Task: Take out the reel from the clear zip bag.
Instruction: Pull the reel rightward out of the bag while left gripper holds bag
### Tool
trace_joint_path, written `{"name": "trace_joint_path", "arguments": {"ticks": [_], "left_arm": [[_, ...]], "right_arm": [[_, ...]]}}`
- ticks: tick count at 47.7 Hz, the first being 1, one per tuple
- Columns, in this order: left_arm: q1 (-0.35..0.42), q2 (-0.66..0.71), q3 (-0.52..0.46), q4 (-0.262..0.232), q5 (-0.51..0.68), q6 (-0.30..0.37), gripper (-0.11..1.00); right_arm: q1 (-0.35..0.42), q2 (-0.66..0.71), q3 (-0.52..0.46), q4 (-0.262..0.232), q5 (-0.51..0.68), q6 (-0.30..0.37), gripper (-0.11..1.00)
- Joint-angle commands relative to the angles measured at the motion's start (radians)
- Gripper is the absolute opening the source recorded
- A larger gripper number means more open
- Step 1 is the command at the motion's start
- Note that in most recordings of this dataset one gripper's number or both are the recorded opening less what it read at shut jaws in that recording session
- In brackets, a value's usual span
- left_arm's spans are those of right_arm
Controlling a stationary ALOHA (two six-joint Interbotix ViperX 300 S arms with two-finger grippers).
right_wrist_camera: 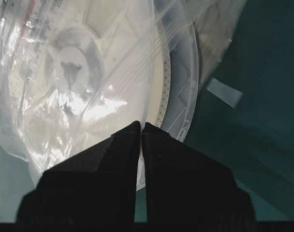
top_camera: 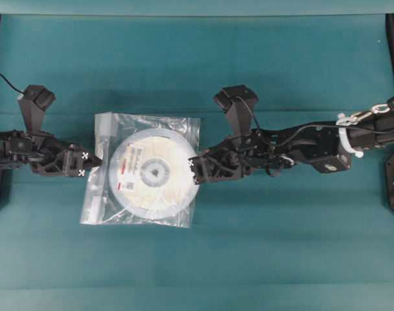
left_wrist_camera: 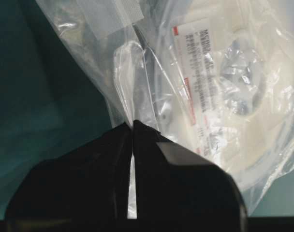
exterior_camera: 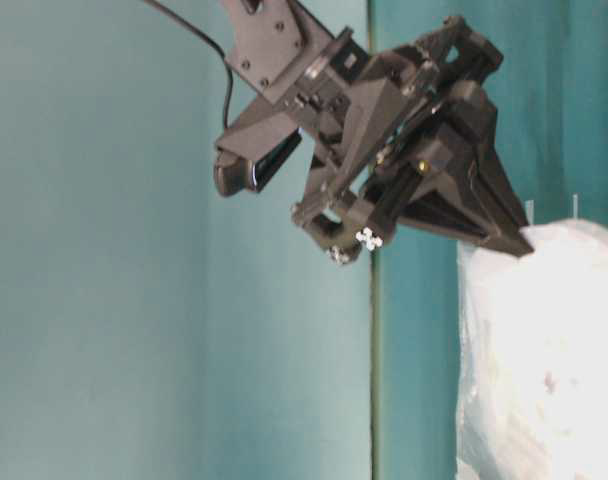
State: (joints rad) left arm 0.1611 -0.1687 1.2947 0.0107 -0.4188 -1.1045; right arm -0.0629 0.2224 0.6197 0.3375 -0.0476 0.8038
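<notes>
Reel (top_camera: 153, 173) label readable in left wrist view; right wrist view alone shows perforated rim.

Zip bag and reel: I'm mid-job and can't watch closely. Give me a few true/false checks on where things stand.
1. The reel is still inside the clear zip bag. True.
2. The left gripper is shut on the clear zip bag. True; it pinches a fold of plastic.
3. The right gripper stands wide open above the table. False; it is shut at the reel's right edge, on the bag's film or the rim.
4. The reel's label faces down against the table. False; it faces up, with red marks showing.
5. The bag's whitish zip strip lies on the right arm's side. False; it is on the left.
</notes>
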Motion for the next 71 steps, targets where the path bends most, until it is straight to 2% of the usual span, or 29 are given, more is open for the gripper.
{"name": "trace_joint_path", "arguments": {"ticks": [1,38,71], "left_arm": [[-0.002,-0.003,-0.008,0.003,-0.006,0.002,0.02],[-0.002,-0.003,-0.006,0.003,-0.006,0.002,0.02],[-0.003,-0.006,-0.002,0.002,-0.006,-0.003,0.02]], "right_arm": [[0.000,-0.035,0.008,0.000,-0.008,-0.005,0.04],[-0.018,-0.175,0.207,0.005,-0.009,0.000,0.04],[-0.025,-0.288,0.337,0.008,-0.008,0.003,0.04]]}}
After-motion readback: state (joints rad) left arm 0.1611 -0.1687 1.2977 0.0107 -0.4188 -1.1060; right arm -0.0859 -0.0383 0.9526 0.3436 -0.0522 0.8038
